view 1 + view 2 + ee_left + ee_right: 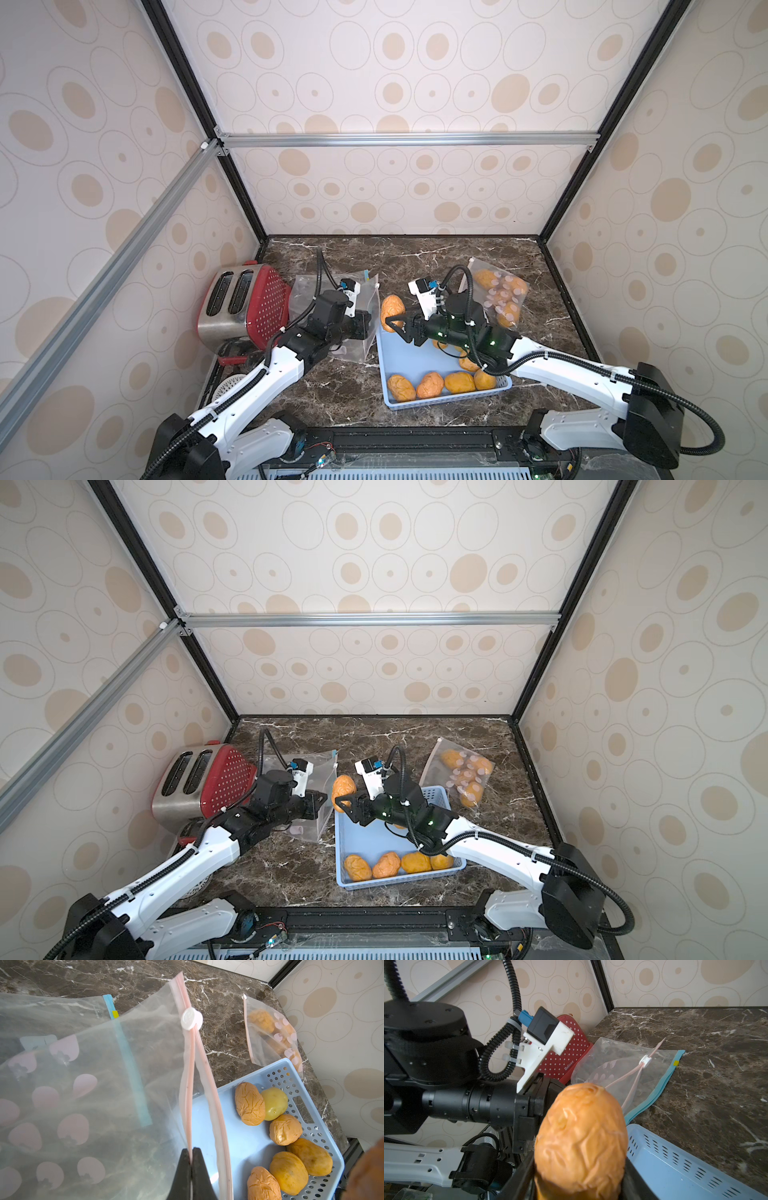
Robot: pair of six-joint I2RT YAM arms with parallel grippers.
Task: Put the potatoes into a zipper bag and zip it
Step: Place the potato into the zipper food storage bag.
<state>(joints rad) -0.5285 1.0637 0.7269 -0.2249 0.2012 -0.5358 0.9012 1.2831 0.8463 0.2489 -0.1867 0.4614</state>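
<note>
Far left: red and steel toaster (245,303) stands upright at the table edge. Next to it the zipper bag (124,1084), clear with pink shapes, rests over a second flat bag with a blue strip (128,1064). The left gripper (192,1150) is fully closed, pinching one pink lip of the zipper bag at its mouth. The other lip bows away toward the basket, so I read the mouth as parted below the white slider (191,1018). Just to the right of that opening, the right gripper (392,325) is about half open and clamped around one wrinkly orange potato (581,1136), which it holds in the air above the basket's far left corner, near the bag mouth but apart from it. Below is the blue perforated basket (409,357). The remaining potatoes (459,382) sit mostly along its near wall; I count six in the left wrist view, one of them smooth and yellowish-green (274,1103). Furthest right, beyond the basket: a filled bag (500,297) with several potatoes inside, flat on the marble.
</note>
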